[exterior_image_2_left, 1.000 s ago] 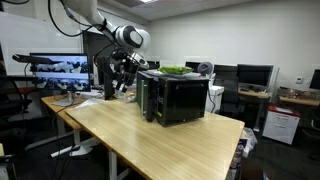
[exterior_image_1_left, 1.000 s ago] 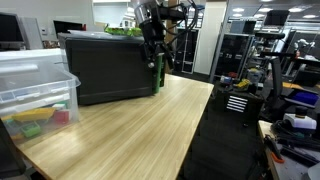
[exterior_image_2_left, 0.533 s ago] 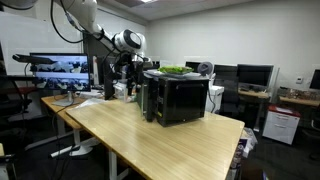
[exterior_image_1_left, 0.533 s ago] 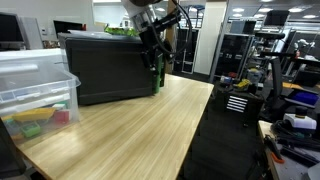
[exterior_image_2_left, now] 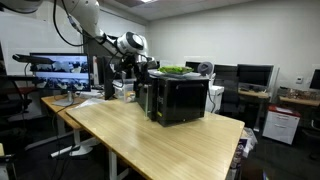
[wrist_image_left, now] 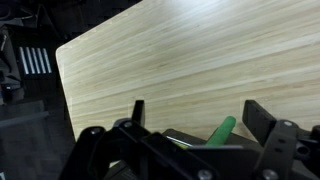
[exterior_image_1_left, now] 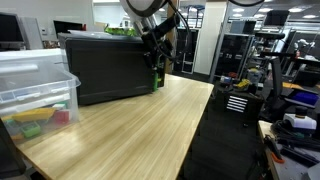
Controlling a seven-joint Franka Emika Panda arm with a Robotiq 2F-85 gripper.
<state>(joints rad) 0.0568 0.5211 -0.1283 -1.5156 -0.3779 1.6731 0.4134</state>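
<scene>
Beside the front corner of the black box [exterior_image_1_left: 105,68], the gripper [exterior_image_1_left: 155,52] holds nothing. In the wrist view its two fingers [wrist_image_left: 138,112] stand wide apart, with a slim green stick [wrist_image_left: 222,129] showing low between them and touched by neither. As far as the pictures show, the open gripper is already pushing the box's door shut: the tool is over the stick, no grasp is made, and nothing is lifted. In an exterior view the green stick [exterior_image_1_left: 156,77] seems to sit right at the box's corner, close above the table [exterior_image_1_left: 150,125] — whether it leans on the box or is fixed to it I cannot tell.

The stick looks round and smooth, likely plastic, in a bright green. The box is dark and hard-sided, with a flat top that bears some leafy green stuff [exterior_image_2_left: 175,70]. The table is pale wood laminate with a long straight grain and a clean square edge. A clear plastic bin [exterior_image_1_left: 35,85] with coloured pieces inside stands well apart from the gripper.
</scene>
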